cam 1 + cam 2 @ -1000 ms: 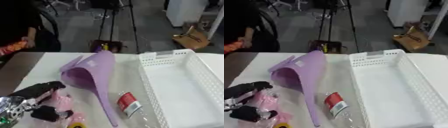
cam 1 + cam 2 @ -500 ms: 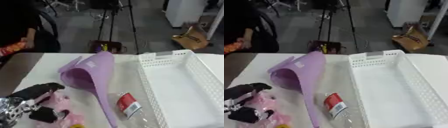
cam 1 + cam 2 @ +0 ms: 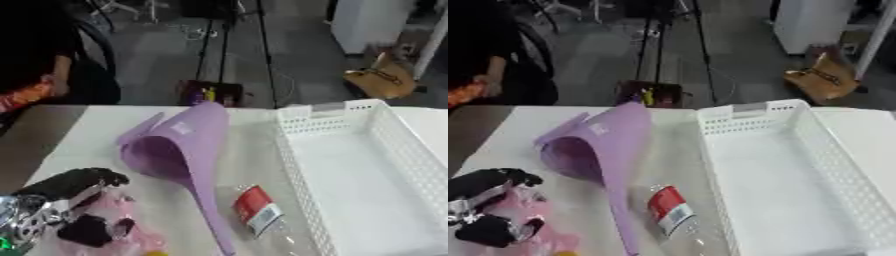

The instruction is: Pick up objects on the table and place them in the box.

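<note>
- A white table (image 3: pixel 79 130) stretches before me, with a grey floor beyond its far edge where a dark tripod (image 3: pixel 229 45) stands and a cardboard box (image 3: pixel 381 80) lies off to the right.
- A white plastic basket (image 3: pixel 798 180) with perforated walls takes up the right half of the table; nothing shows inside it.
- Just left of the basket lies a lilac scoop-shaped thing (image 3: pixel 175 150), its wide hollow mouth facing me and its thin handle running toward the near edge.
- Between that handle and the basket wall lies a clear plastic bottle (image 3: pixel 677 220) on its side, with a red and white label around it.
- My left hand (image 3: pixel 61 205) shows at the lower left corner, black fingers with silver joints, over a soft pink thing (image 3: pixel 531 220) that lies near the table's front left.
- My fingers are still spread open over the pink thing, the upper ones arched over its far side and a dark fingertip pressed into it from the near side.
- Whether the pink thing is lifted or resting on the table, I cannot tell.
- A small yellow patch (image 3: pixel 563 253) shows at the near edge just below the pink thing; I cannot make out what it is.
</note>
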### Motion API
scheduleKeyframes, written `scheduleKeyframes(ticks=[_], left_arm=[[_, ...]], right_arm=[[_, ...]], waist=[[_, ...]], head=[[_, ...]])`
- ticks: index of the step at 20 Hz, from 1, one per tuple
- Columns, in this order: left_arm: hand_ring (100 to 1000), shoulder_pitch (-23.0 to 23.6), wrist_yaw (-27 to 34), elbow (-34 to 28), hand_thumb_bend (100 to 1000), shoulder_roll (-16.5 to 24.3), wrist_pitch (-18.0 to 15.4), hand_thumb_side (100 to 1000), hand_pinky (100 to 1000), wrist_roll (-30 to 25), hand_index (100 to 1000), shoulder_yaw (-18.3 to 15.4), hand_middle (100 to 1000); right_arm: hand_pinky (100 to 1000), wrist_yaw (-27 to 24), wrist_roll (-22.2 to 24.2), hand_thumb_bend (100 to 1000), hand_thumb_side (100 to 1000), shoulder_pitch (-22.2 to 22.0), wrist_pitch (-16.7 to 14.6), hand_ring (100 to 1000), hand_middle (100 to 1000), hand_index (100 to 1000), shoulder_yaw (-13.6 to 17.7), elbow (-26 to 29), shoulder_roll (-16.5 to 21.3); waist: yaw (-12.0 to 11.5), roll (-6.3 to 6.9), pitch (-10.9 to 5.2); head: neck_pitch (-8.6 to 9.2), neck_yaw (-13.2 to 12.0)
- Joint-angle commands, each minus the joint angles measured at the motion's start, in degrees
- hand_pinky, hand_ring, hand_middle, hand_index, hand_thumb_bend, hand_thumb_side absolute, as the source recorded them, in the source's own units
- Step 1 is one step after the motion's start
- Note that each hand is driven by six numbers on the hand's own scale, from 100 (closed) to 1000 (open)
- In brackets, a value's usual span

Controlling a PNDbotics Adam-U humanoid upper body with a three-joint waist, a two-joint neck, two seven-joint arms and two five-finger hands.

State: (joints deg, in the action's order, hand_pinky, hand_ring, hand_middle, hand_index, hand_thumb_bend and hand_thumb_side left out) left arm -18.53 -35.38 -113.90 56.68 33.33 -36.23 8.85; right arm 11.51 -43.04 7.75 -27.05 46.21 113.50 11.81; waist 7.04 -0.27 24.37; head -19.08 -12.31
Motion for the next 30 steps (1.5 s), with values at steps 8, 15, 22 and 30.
scheduleKeyframes(ticks=[8, 15, 22, 30], left_arm=[[531, -0.2, 1.4, -0.7, 224, 1.2, 2.8, 296, 332, -4.3, 878, -1.0, 732], [514, -0.5, 0.8, -0.7, 103, 1.3, 3.4, 217, 316, -5.0, 788, -1.2, 697], [467, -1.0, -0.2, -0.7, 100, 1.2, 3.9, 169, 323, -3.0, 689, -1.7, 619], [462, -3.6, -1.2, -0.7, 100, 2.0, 3.1, 137, 327, -4.7, 656, -1.7, 611]], right_arm=[[658, 0.9, -6.6, 100, 602, 0.4, -2.5, 572, 538, 546, 0.4, 1.1, 1.5], [656, 1.5, -8.1, 100, 600, 0.5, -2.5, 571, 537, 544, 0.1, 1.1, 1.6], [656, 1.9, -8.7, 100, 594, 0.7, -2.4, 569, 535, 540, 0.2, 1.1, 1.7], [658, 2.1, -8.9, 100, 587, 0.8, -2.1, 569, 534, 538, 0.2, 1.1, 1.9]], waist=[[0.3, -0.09, -0.77], [0.3, -0.03, -0.77], [0.4, 0.3, -0.73], [0.5, 0.75, -1.02]], head=[[0.42, 0.0], [0.46, 0.1], [0.77, 0.4], [0.67, 0.4]])
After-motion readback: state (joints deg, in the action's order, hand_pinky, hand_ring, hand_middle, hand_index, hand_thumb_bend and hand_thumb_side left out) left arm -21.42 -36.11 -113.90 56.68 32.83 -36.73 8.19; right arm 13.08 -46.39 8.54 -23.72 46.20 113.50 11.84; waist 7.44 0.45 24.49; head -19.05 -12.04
